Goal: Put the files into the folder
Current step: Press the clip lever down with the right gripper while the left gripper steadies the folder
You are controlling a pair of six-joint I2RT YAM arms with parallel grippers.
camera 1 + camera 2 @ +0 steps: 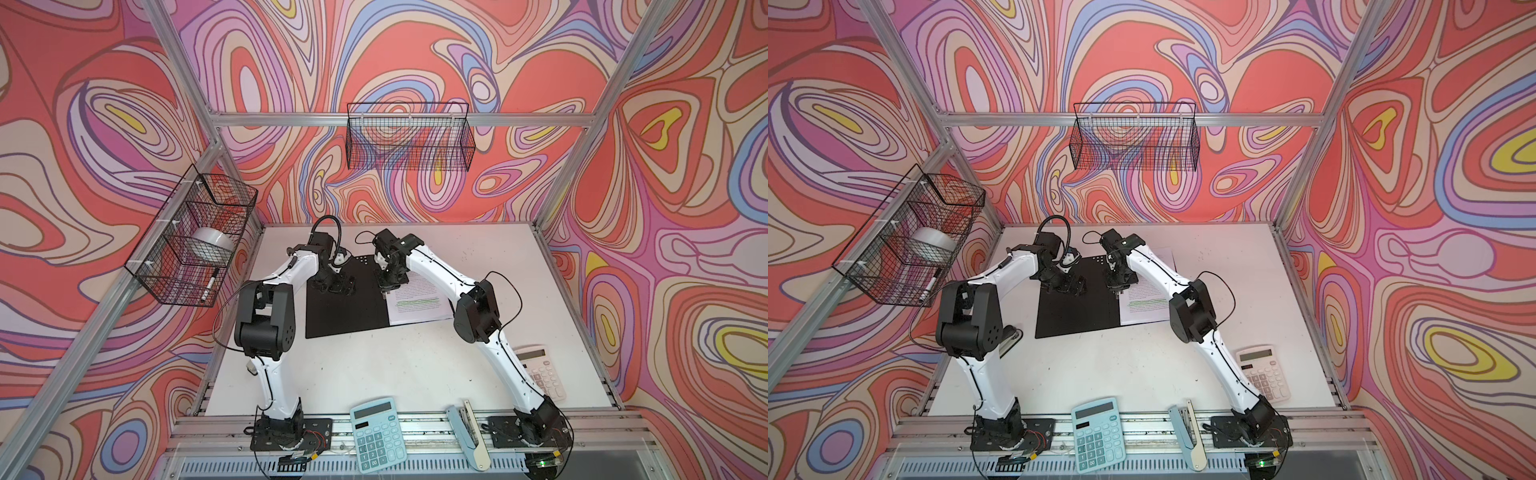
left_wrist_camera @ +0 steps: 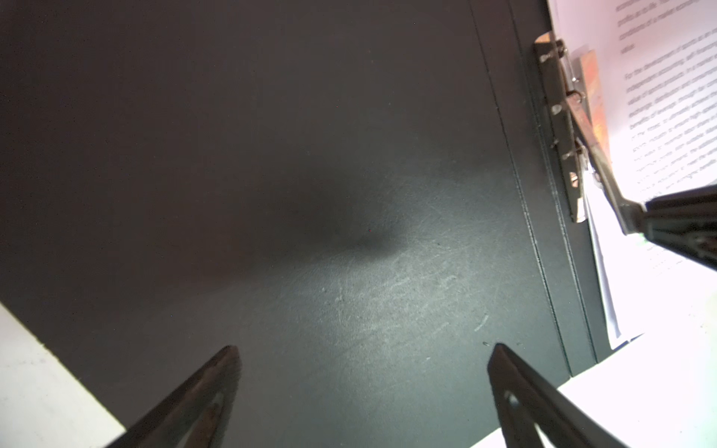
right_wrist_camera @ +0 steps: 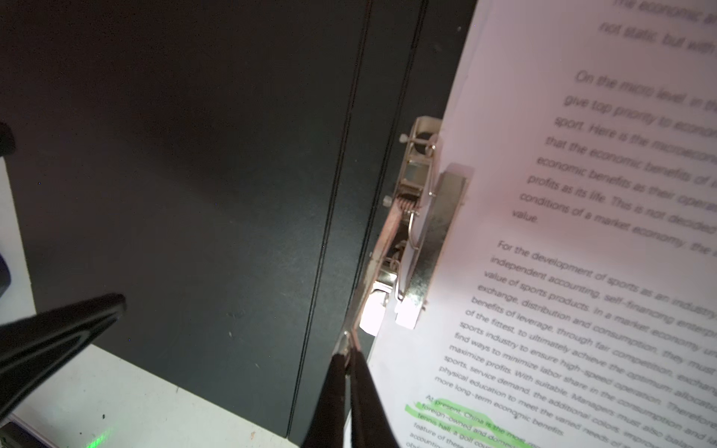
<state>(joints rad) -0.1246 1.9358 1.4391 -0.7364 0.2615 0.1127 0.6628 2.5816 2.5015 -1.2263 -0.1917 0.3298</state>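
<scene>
The folder (image 1: 345,311) (image 1: 1075,316) lies open on the white table, black inside up. The files (image 1: 419,305) (image 1: 1144,309), white printed sheets with green highlighted lines, rest on its right half. In the right wrist view my right gripper (image 3: 349,349) (image 1: 384,293) is shut on the tip of the metal clip's lever (image 3: 372,279), beside the files (image 3: 582,271); the clip's plate (image 3: 446,217) overlaps the sheets' edge. My left gripper (image 2: 363,349) (image 1: 334,286) stands open over the folder's bare left half (image 2: 310,194), holding nothing.
A teal calculator (image 1: 378,432) and a stapler (image 1: 467,432) lie at the front rail, and a white calculator (image 1: 542,370) sits at the right. Wire baskets hang on the back wall (image 1: 409,137) and on the left wall (image 1: 191,237); the left one holds a tape roll and a marker.
</scene>
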